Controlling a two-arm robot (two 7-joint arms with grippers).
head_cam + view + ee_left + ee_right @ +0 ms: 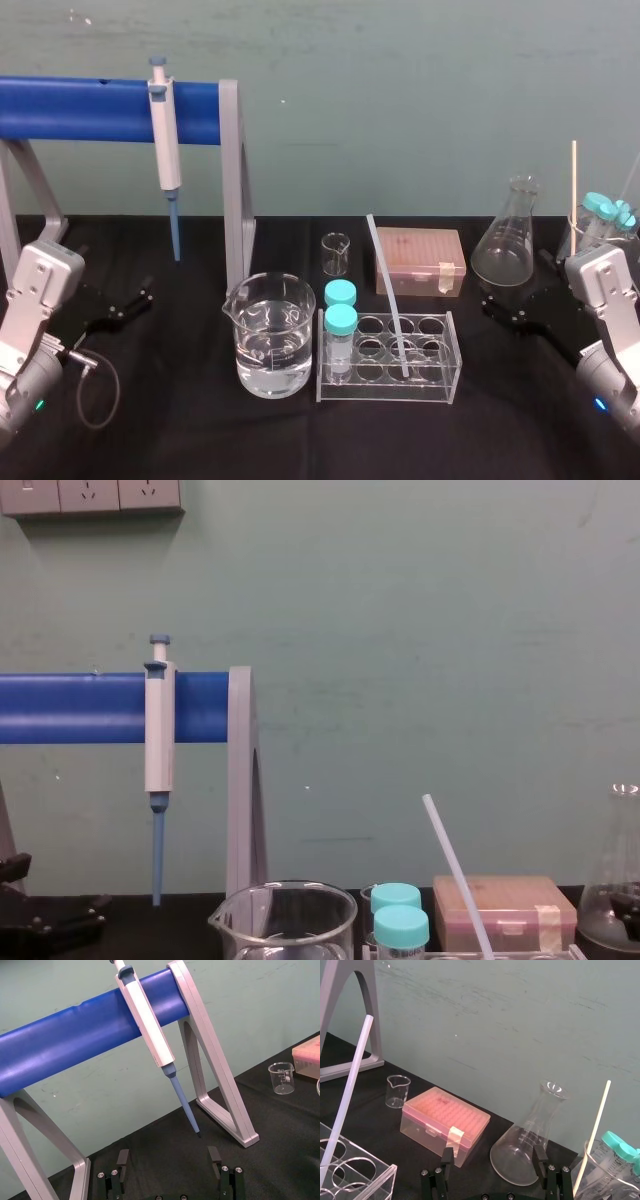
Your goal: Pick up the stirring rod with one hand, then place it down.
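The blue-barred stand fills the upper left of the head view, with the pipette hanging on it. My left gripper is parked at the left edge below the stand, fingers apart. The right gripper sits at the right edge, fingers also apart and holding nothing. At centre stand the beaker of water and, just right of it, the clear rack. The flask is at the right and the pink box is behind the rack. The rod stands tilted in a rack hole, its top leaning toward the upper left, and it is not yet gripped. The right gripper is nearer to it, so I'd use that one. The flask is close beside its path, and a wide swing could clip it. If I pull the rod sideways instead of along its tilt, it could lever the light rack over, or knock the capped tubes and the beaker. The smooth rod may also slip between flat fingers. A pale stick at the far right could be taken for it.
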